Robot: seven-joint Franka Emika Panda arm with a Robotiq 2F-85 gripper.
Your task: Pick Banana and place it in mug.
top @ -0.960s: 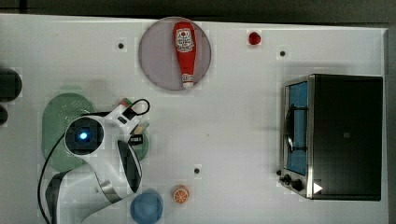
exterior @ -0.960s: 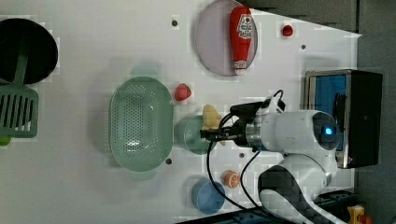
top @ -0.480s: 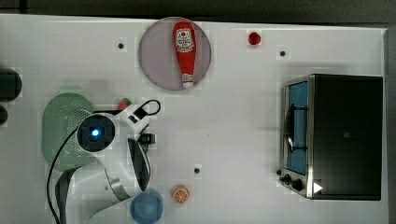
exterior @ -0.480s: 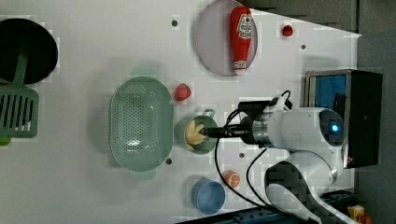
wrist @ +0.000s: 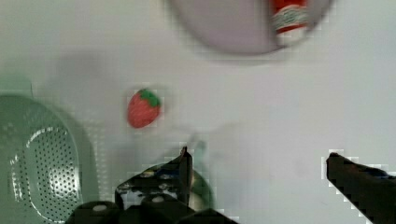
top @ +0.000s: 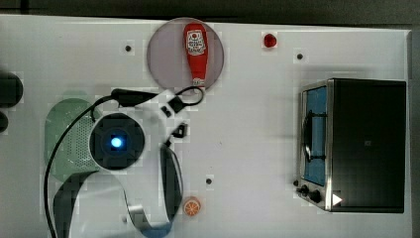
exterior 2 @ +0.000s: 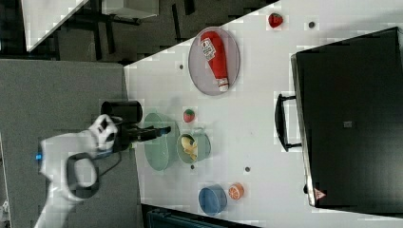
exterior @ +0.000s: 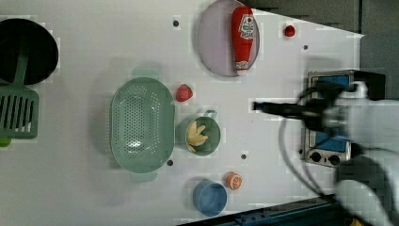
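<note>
One small pale yellow-cream, lumpy, curved toy banana (exterior: 196, 136) lies inside the small round mint-green mug (exterior: 199, 136), its pale lobes fanned across the cup's floor. In the left view the mug sits just beside the oval perforated green basket (exterior: 142, 123), at that basket's 3 o'clock, with the red toy strawberry (exterior: 183, 92) near the mug's 11 o'clock and the round blue cup (exterior: 209, 197) and orange slice-patterned fruit (exterior: 233, 180) toward its 6 o'clock.

The black two-fingered gripper (wrist: 257, 168) stands spread to its full width and holds nothing; in the wrist view bare white table (wrist: 289, 116) shows between its fingers (wrist: 184, 165). Half a second ago in the left view its tip was at the mug's rim; now it has drawn back toward 3 o'clock, well apart from the mug.

Farther off, a red plastic ketchup bottle (exterior: 243, 38) lies on a round grey plate (exterior: 214, 42).
</note>
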